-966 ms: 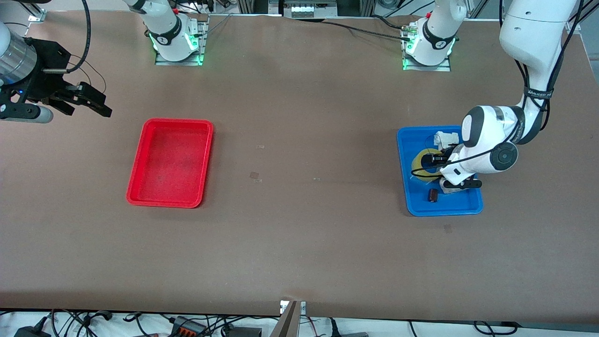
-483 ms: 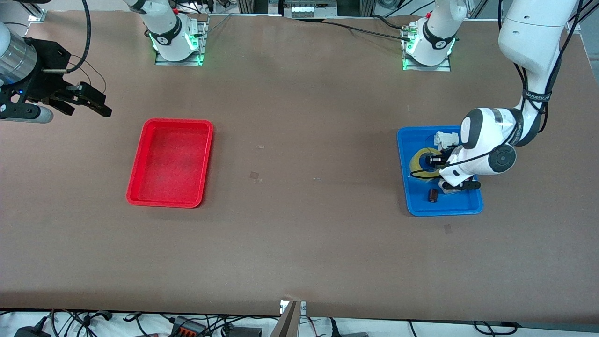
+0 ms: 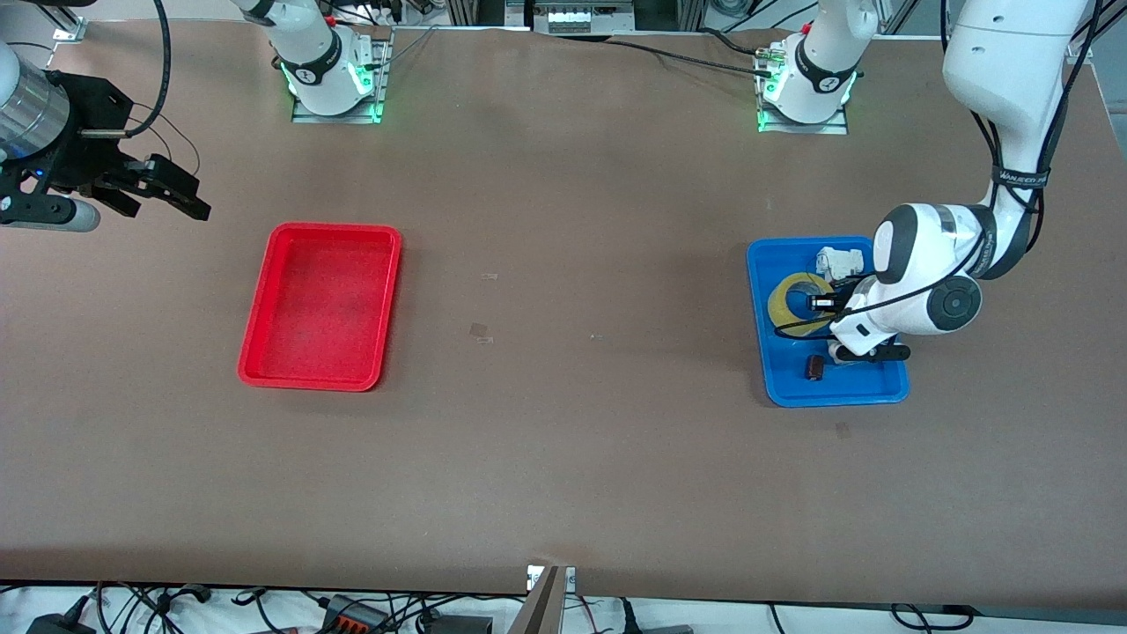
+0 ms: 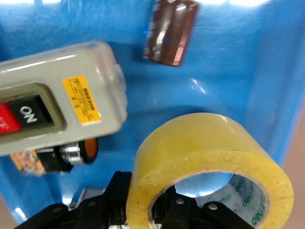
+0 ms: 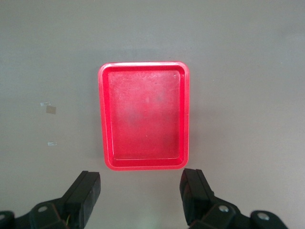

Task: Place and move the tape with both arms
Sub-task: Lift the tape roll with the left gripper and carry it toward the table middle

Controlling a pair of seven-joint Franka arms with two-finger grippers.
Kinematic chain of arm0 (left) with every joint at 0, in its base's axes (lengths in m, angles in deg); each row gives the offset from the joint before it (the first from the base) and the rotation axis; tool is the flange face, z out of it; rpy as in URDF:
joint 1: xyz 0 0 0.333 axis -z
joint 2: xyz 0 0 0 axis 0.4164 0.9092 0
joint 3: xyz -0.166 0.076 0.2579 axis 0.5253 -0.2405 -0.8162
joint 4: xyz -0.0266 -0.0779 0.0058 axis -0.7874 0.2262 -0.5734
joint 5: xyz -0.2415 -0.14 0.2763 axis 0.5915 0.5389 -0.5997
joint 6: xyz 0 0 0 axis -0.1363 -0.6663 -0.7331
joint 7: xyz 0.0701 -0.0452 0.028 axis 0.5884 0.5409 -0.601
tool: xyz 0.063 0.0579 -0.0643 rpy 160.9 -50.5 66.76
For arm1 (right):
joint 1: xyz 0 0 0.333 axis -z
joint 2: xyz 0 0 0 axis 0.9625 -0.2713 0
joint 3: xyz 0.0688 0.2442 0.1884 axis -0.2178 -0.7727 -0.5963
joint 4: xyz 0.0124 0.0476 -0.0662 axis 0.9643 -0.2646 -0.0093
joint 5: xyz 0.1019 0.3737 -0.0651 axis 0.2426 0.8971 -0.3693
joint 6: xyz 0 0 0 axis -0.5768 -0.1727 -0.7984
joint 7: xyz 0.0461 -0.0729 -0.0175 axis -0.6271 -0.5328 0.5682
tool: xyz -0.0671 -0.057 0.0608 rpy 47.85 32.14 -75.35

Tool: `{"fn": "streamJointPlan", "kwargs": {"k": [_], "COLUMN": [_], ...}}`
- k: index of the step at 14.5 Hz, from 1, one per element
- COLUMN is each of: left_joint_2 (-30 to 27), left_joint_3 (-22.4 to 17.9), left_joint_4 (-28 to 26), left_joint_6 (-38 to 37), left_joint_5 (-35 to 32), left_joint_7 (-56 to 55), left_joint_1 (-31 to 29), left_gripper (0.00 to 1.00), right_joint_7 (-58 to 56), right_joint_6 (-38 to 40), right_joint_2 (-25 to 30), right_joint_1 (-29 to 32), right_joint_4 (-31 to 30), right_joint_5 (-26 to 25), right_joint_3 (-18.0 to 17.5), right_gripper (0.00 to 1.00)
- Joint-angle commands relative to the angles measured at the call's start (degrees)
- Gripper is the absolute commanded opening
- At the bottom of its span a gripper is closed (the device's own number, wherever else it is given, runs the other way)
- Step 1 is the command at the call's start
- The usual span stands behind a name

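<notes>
Two claws, left claw (image 4: 157, 210) pinching tape (image 4: 209, 167) wall, right claw (image 5: 140, 198) spread, waiting.

Tabletop (image 3: 563, 458): matt brown, smooth, faint scuffs. Red tray (image 3: 320, 305): plastic, dull sheen, floor slightly hazed. Blue tray (image 3: 828, 392): glossy plastic with bright glare spots. Tape (image 4: 214, 162): translucent yellowish film, smooth and shiny, edge turns slightly rough. Switch box (image 4: 57, 114): grey satin plastic with glossy yellow sticker. Small brown component (image 4: 170, 31): shiny wrap. Arm shells (image 3: 924, 273): glossy white plastic.
</notes>
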State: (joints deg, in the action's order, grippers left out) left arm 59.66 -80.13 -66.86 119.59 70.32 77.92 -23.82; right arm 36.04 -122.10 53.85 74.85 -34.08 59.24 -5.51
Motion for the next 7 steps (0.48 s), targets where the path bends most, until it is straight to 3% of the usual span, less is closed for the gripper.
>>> {"fn": "streamJointPlan", "kwargs": {"k": [1, 7], "left_joint_2": [-4.94, -2.58], "left_joint_3": [0.22, 0.40], "left_joint_4": [0.74, 10.22], "left_joint_6": [-4.83, -6.95], "left_joint_5": [-0.70, -0.27], "left_joint_7": [-3.75, -21.66], "left_joint_1": [3.60, 17.47], "left_gripper": [0.15, 0.14], "right_joint_7": [-1.15, -1.15], "right_joint_6": [-0.06, -0.23], "right_joint_2": [0.25, 0.25], "right_joint_1": [0.03, 0.03], "right_joint_4": [0.07, 0.07], "right_joint_5": [-0.23, -0.23], "right_joint_3": [0.11, 0.11], "right_gripper": [0.98, 0.98]}}
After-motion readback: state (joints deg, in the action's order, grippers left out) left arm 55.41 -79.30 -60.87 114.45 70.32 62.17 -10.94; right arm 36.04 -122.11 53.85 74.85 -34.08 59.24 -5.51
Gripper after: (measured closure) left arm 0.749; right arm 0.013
